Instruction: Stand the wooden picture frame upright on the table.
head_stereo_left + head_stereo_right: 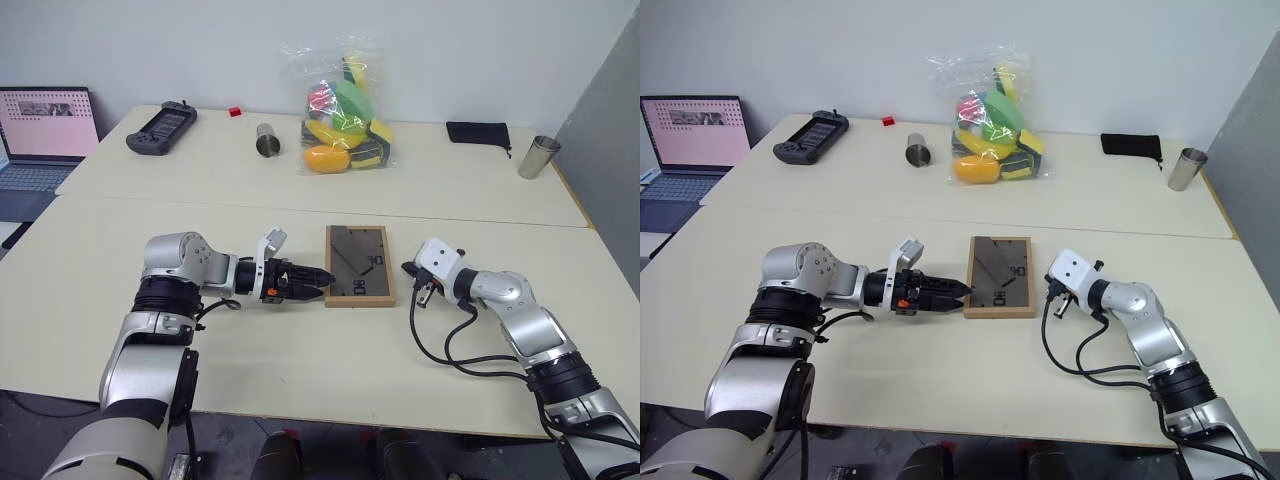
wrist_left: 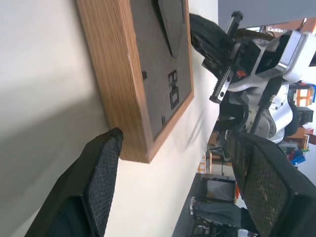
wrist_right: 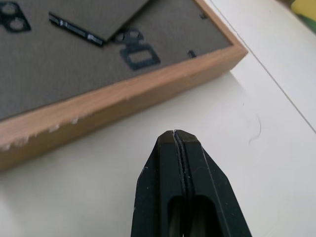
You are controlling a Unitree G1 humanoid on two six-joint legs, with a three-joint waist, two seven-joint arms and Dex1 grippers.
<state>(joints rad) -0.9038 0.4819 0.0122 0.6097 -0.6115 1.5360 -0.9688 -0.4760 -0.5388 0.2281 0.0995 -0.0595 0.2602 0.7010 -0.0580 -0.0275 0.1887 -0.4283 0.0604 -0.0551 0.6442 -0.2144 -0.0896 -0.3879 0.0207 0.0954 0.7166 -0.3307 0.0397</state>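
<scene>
From the head cameras, the wooden picture frame (image 1: 359, 265) lies flat, back panel up, on the near section of the table (image 1: 300, 350), between the two arms. The left gripper (image 1: 322, 274) reaches in level from the left, its tips at the frame's near left corner; the right gripper (image 1: 1049, 289) sits just beside the frame's right edge, apart from it. In the left wrist view the two padded fingers (image 2: 106, 173) stand wide apart, one pad just beside the frame's corner, nothing between them; the other gripper shows beyond the frame. In the right wrist view the fingers (image 3: 180, 163) are pressed together, empty, aimed at the light-wood side rail a little way off. The frame looks light and rigid, with smooth wood that could slide on the tabletop when pushed; any glass on the hidden front would be fragile. The likely best hold is across a side rail's thickness, lifting one long edge while the folded stand is swung out.
</scene>
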